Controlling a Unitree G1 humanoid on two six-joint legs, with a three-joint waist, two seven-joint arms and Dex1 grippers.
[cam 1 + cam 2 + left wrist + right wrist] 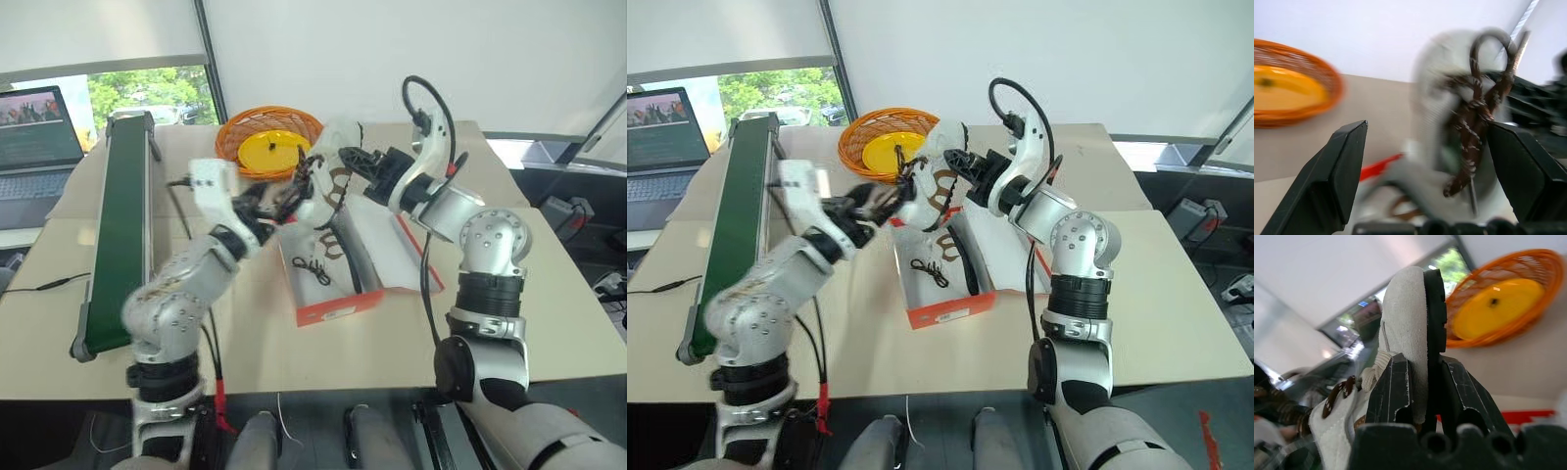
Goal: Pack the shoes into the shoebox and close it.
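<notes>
I see my left gripper [1420, 161] spread wide, holding nothing, beside the raised shoe [328, 171]. My right gripper [1425, 382] is clamped on that shoe's sole, above the open shoebox [338, 308] holding the other shoe [345, 257].

A beige table [323, 352] carries everything. An open red-orange shoebox [338, 308] lies on it, just below the right gripper [315, 176]. A round orange wicker basket [266, 137] holding a yellow plate [272, 152] sits just beyond both grippers. A long green conveyor [118, 225] runs well outside the left gripper [269, 211], with a laptop [34, 147] farther out that way.
</notes>
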